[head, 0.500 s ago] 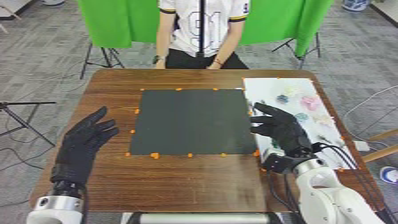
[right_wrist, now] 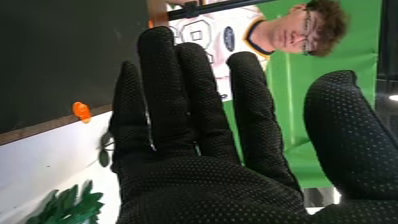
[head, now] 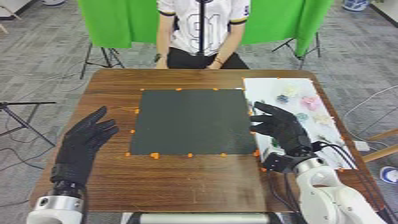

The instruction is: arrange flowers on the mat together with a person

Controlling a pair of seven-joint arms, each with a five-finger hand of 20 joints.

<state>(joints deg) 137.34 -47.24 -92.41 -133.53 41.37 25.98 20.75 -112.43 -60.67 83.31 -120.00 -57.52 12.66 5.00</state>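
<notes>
Flowers [head: 310, 102], round and pastel, lay near the brown wooden tabletop's [head: 204, 185] right edge; the black-gloved left hand [head: 82, 140] and right hand [head: 286, 131] had fingers loosely open.

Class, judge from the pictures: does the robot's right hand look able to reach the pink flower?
Probably yes: the right hand is open, partly over the same white sheet as the pink flower, with only small flowers nearby.

Large dark print stands on a white shirt [head: 219, 40] beyond the far edge of the bench [head: 204, 185], partly behind a black pole [head: 202, 27]. It is not clearly legible; no other text can be read.
</notes>
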